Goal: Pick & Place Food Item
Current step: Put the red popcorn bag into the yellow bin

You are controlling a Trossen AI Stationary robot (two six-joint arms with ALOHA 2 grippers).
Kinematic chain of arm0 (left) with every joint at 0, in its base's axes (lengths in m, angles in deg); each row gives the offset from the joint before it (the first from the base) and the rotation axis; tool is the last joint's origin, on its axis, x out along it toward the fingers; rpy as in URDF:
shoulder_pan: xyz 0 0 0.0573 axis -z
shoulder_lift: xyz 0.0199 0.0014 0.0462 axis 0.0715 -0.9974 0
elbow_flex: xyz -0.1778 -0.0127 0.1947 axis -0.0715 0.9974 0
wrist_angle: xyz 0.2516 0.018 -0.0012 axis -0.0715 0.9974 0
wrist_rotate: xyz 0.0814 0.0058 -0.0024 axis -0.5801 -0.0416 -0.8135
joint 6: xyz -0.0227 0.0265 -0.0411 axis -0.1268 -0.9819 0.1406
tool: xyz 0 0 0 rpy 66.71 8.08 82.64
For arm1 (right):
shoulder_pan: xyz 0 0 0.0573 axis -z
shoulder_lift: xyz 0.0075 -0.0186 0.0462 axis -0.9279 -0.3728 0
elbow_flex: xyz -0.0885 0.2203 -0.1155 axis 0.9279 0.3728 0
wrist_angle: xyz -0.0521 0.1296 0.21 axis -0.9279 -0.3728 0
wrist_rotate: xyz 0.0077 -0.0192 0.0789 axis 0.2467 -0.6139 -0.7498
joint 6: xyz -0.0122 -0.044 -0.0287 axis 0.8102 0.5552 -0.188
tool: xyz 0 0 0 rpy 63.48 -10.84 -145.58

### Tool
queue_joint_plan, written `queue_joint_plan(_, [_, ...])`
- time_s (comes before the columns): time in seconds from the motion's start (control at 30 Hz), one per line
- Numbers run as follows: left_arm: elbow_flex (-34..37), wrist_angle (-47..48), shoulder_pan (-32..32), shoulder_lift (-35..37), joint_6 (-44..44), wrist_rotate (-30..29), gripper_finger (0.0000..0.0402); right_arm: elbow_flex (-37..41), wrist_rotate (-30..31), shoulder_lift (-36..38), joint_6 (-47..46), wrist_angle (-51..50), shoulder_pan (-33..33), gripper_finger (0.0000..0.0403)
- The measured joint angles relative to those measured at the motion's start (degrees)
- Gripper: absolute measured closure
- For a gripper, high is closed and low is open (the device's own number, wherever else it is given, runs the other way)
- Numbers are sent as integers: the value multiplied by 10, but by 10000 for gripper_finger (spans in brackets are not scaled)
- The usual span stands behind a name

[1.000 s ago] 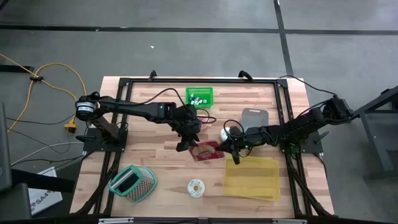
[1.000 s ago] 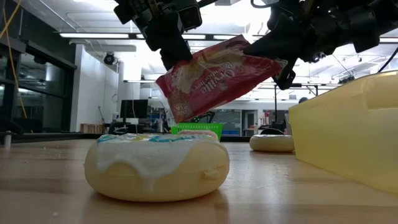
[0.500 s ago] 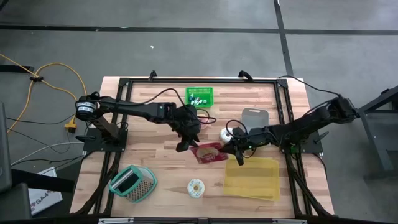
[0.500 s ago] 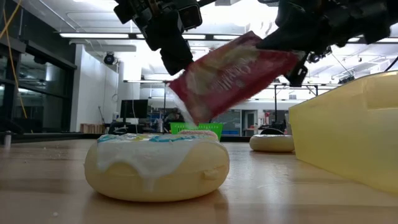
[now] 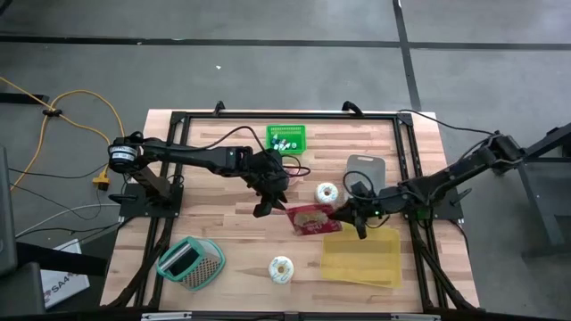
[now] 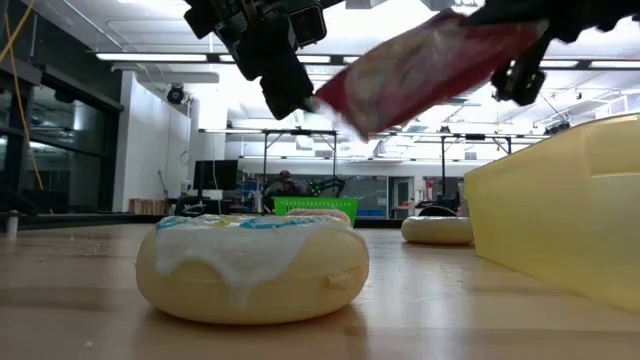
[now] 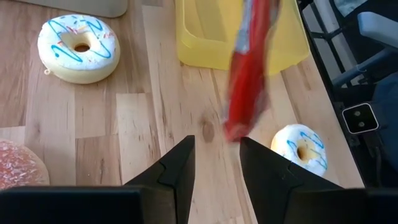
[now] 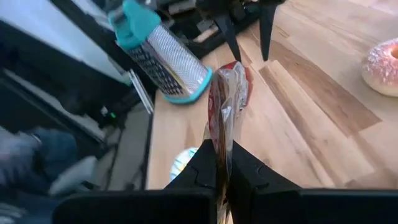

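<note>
My right gripper (image 5: 357,221) pinches the red snack packet (image 5: 310,218) aloft beside the yellow bin (image 5: 361,258), placement pending; my left gripper (image 5: 270,204) stands parted, empty.

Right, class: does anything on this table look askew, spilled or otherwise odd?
Only the red snack bag: it hangs tilted in the air, pinched at one edge by the right gripper, above the wood beside the yellow tray. Nothing looks spilled.

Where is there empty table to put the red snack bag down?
Bare wood lies between the teal grater and the left gripper, and along the back edge left of the green basket. The middle is crowded: both grippers, the red bag shut in the right gripper, a donut and the yellow bin.
</note>
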Motion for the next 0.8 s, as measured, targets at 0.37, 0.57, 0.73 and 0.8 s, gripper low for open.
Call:
queue_joint_plan(0.37, [0, 0, 0, 0, 0, 0, 279, 0, 98, 78, -172, -52, -114, 399])
queue_joint_plan(0.57, [0, 1, 0, 0, 0, 1, 279, 0, 203, 92, -303, -106, -202, 399])
queue_joint_plan(0.73, [0, 1, 0, 0, 0, 1, 279, 0, 319, 91, -416, -150, -294, 399])
queue_joint_plan(0.8, [0, 1, 0, 0, 0, 1, 279, 0, 367, 86, -450, -153, -329, 399])
